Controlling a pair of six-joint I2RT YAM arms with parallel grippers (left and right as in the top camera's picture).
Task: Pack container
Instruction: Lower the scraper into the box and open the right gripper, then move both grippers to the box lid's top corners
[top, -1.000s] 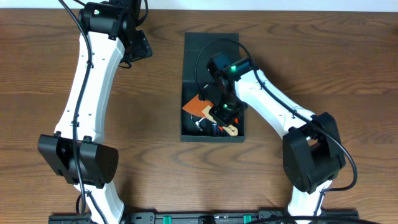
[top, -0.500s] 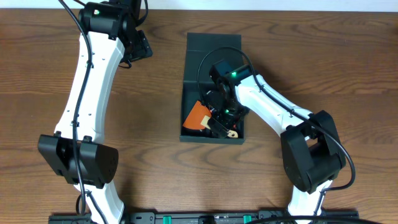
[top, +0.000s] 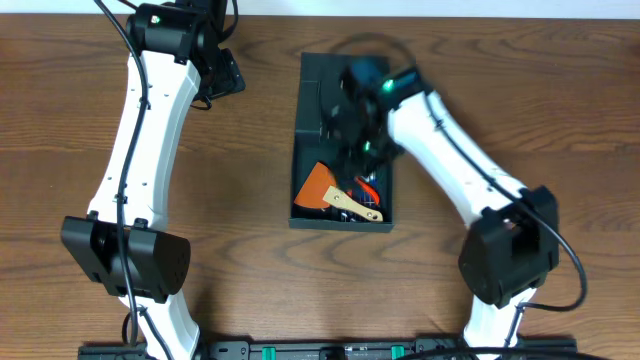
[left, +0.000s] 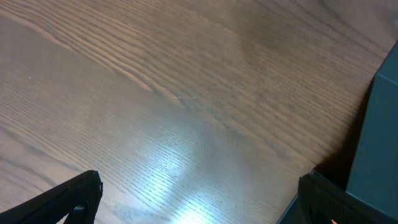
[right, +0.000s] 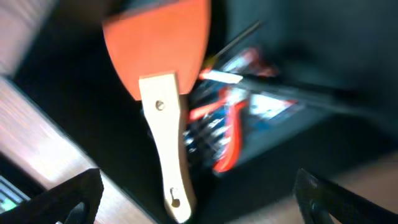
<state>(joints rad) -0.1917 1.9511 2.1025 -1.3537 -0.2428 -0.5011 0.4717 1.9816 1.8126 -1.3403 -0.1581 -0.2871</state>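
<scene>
The container (top: 318, 75), a dark rectangular box, lies open in the middle of the table. In its near end rests a scraper (top: 335, 192) with an orange blade and a pale wooden handle, on top of red-handled tools (top: 368, 188). My right gripper (top: 350, 125) hovers open above the box's middle, blurred by motion and holding nothing. In the right wrist view the scraper (right: 163, 93) and the red tools (right: 229, 115) lie below my open gripper (right: 199, 205). My left gripper (top: 222, 75) is open over bare wood at the far left; its wrist view catches the container's wall (left: 382, 137).
The brown wooden table (top: 230, 200) surrounds the box. The left arm (top: 140, 150) stretches along the left side and the right arm (top: 450, 170) runs from the near right. A black rail (top: 330, 350) lines the near edge.
My right gripper has opened and let go of the scraper, which now lies in the box. The gripper has pulled away toward the box's far end. The left arm has not moved.
</scene>
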